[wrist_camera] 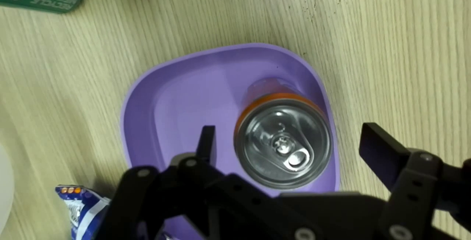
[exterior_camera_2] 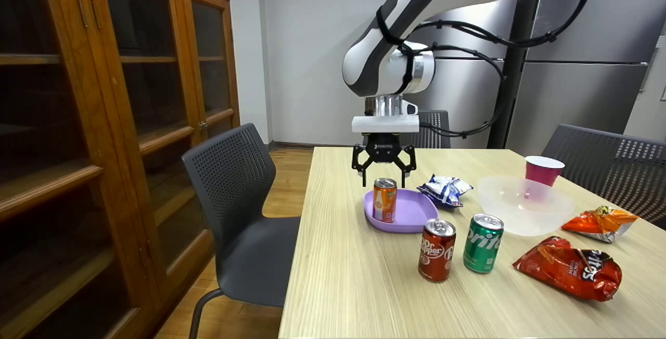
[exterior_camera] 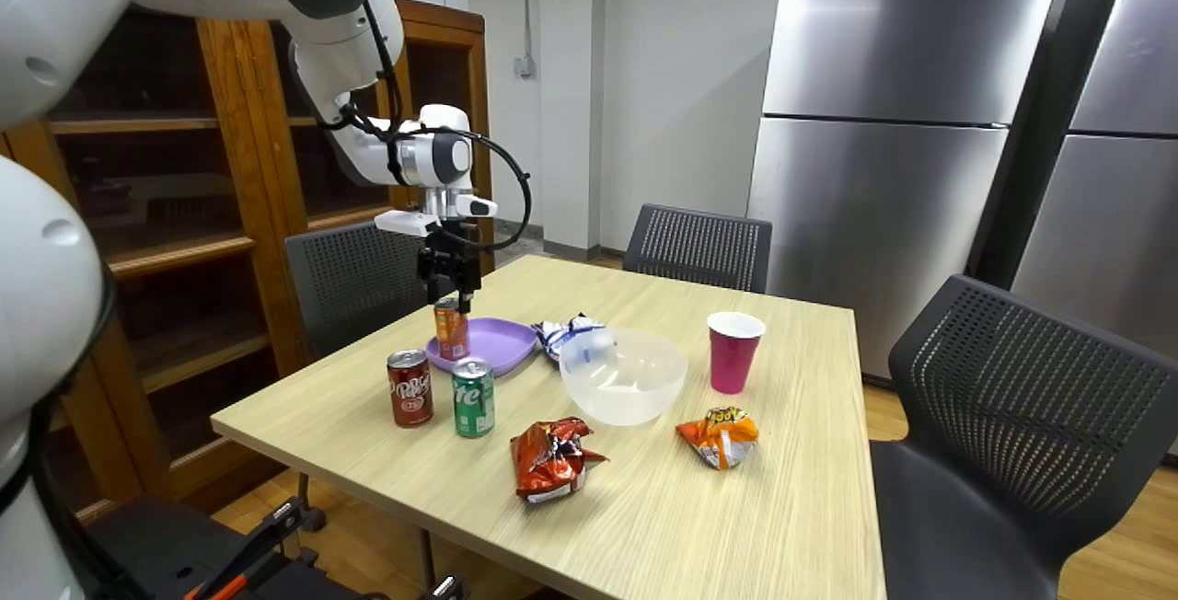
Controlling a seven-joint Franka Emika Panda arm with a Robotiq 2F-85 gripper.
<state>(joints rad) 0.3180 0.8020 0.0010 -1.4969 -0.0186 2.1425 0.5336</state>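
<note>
Black ROBOTIQ gripper (exterior_camera_2: pixel 384 183) is hanging, jaws spread wide, over a shiny-lidded orange can (exterior_camera_2: pixel 385 205) that's standing in a smooth purple tray (exterior_camera_2: pixel 416 210), right of center in an exterior view. Dr Pepper can (exterior_camera_2: pixel 437 251) is sitting lower right.

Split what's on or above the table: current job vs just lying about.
Likely in the job:
orange can, upright on the purple plate
hand, open, gap either side of that can

Probably just lying about:
Dr Pepper can
green can
blue-and-white bag
red bag
orange bag
translucent bowl
pink cup
</note>
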